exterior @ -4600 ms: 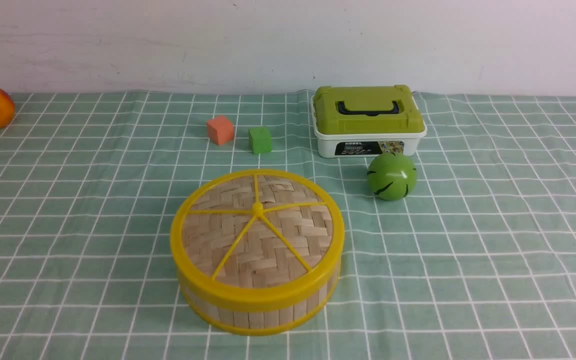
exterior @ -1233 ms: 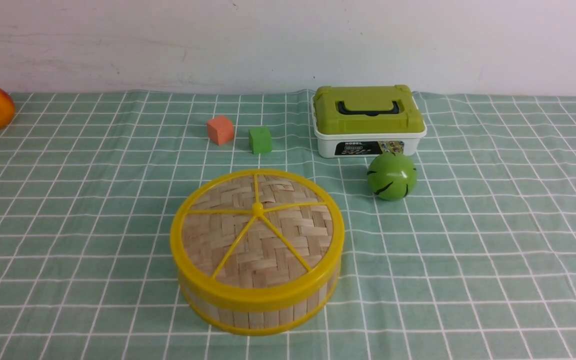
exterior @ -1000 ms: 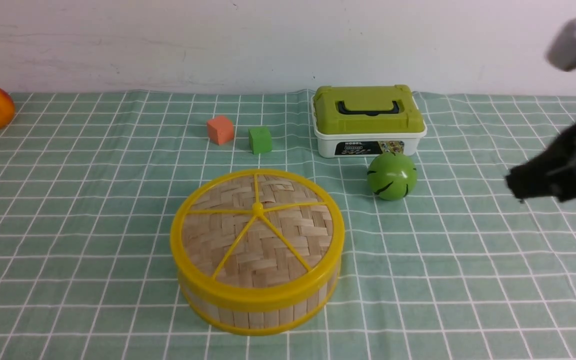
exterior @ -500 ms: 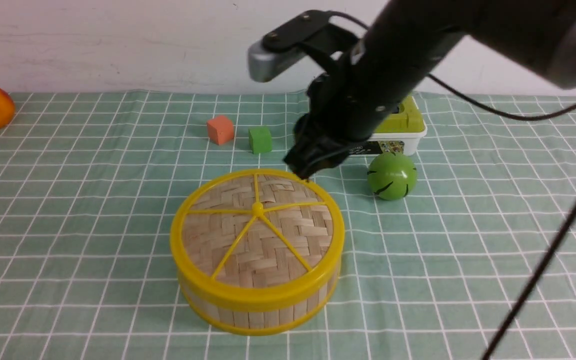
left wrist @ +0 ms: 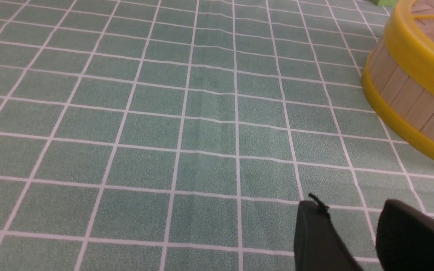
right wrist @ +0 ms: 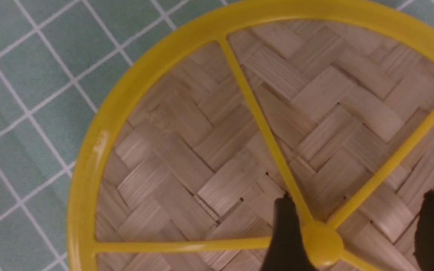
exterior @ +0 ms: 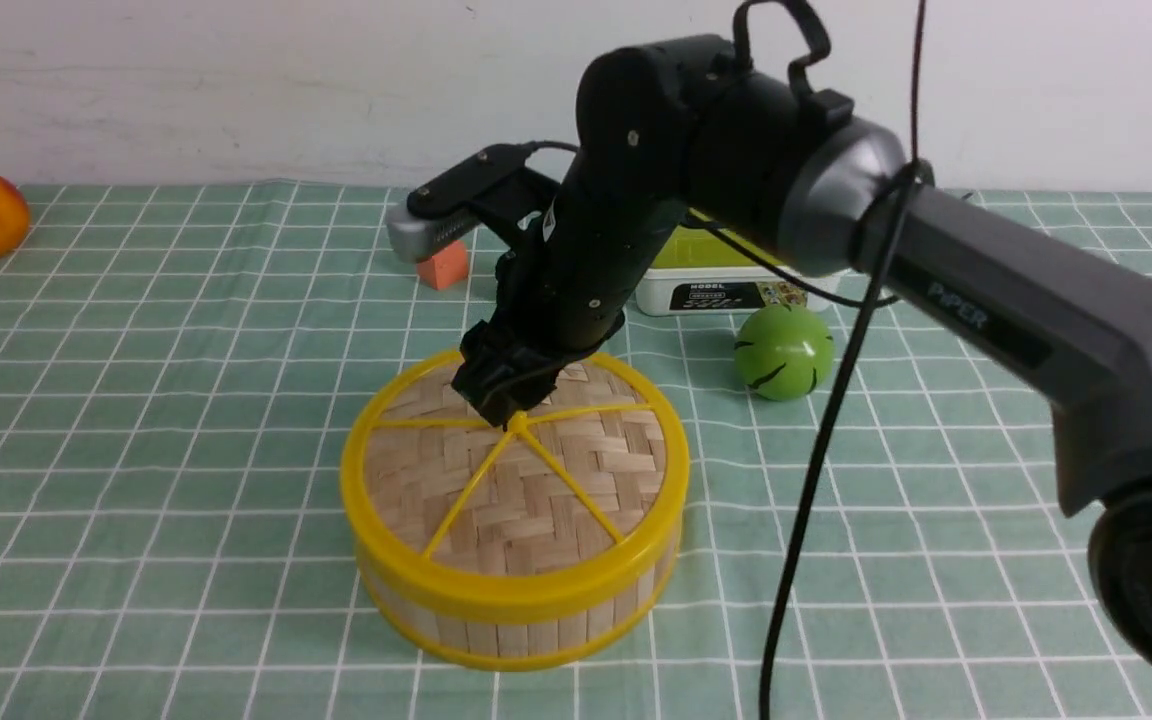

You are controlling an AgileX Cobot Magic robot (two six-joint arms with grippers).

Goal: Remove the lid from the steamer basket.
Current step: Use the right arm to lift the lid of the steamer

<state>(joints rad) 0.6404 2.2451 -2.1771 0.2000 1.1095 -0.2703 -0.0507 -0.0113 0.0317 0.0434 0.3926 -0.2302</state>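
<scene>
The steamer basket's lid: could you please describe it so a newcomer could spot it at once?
On the green checked tablecloth, find the bamboo steamer basket nearest the camera. The lid is its flat woven top, yellow-rimmed with five spokes, unlike the white box's olive-green lid.

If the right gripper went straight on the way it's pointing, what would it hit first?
Likely the lid: the right gripper points down at it, fingers open either side of the knob.

"PiPER", pale letters, on the dark forearm link of the right arm [exterior: 958,306]. On the white box [exterior: 658,296], black front label [exterior: 736,295]: top line reads "MODEL"; the line below and the coloured print are too small to read.
</scene>
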